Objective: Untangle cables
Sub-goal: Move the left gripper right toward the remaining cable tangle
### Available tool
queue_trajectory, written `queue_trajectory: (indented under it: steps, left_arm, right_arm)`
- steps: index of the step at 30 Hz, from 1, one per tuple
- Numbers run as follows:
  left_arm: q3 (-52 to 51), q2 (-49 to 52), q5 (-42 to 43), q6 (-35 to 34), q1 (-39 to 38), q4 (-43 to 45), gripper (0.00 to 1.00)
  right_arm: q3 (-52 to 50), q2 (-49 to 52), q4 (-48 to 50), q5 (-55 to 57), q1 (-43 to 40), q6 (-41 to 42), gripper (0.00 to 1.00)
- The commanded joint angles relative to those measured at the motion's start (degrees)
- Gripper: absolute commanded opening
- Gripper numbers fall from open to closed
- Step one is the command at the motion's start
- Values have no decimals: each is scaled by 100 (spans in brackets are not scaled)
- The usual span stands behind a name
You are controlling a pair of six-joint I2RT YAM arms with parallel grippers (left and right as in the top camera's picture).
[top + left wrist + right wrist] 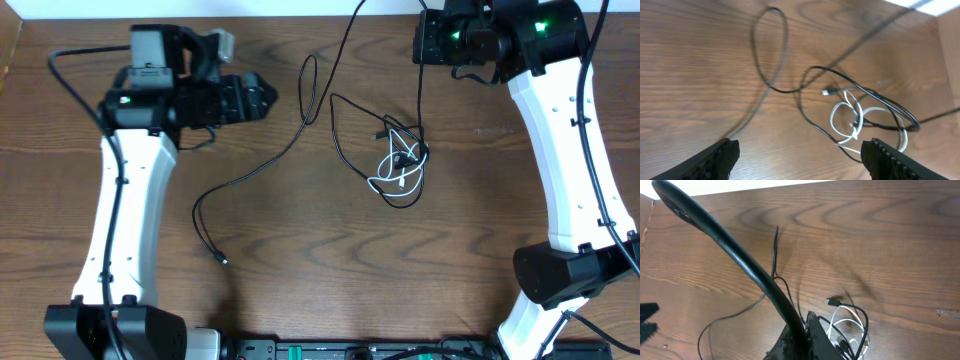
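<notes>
Cables [404,158] out on the wooden table [300,300], in two lots. Right of centre, a tight little knot: white cable [831,120] coiled in small loops, threaded through by a black cable [334,125] bulging out in a wide bend to the left. Small plug ends poking out of the muddle, one silver-tipped plug [825,92] at the knot's far side. One black strand leading from the knot straight toward the far right, up to the right arm's wrist.

Left of that, long black cable [240,178] lying loose: in from the far edge, down past a long narrow loop [302,90], then sweeping near and left across the wood, hooking round and ending in a small plug [221,260], well apart from everything else. Same cord as the knot's black one or a separate one? Cannot tell from here.

Left gripper [270,96] at far left, pointing right toward the narrow loop, fingers [722,155] spread wide, released, nothing between them but bare wood and cable lower down. Right gripper [807,325] at far right, beyond the knot, clenched tight, white coils just beside its fingertips in the right wrist view. Black cable pinched in its fingers, slung right across its camera.
</notes>
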Motion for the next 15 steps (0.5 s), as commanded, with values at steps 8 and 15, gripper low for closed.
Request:
queue_trajectory:
  steps: [8,15]
  left_arm:
    - [-186,20,33,-1311,-1165,730,84]
    - [-219,345,35,-1552,-1790,1075,84]
  right_arm:
    - [59,-37,-46,-2,-13,-70,1]
    - [59,-37,-63,-2,-13,-74,1]
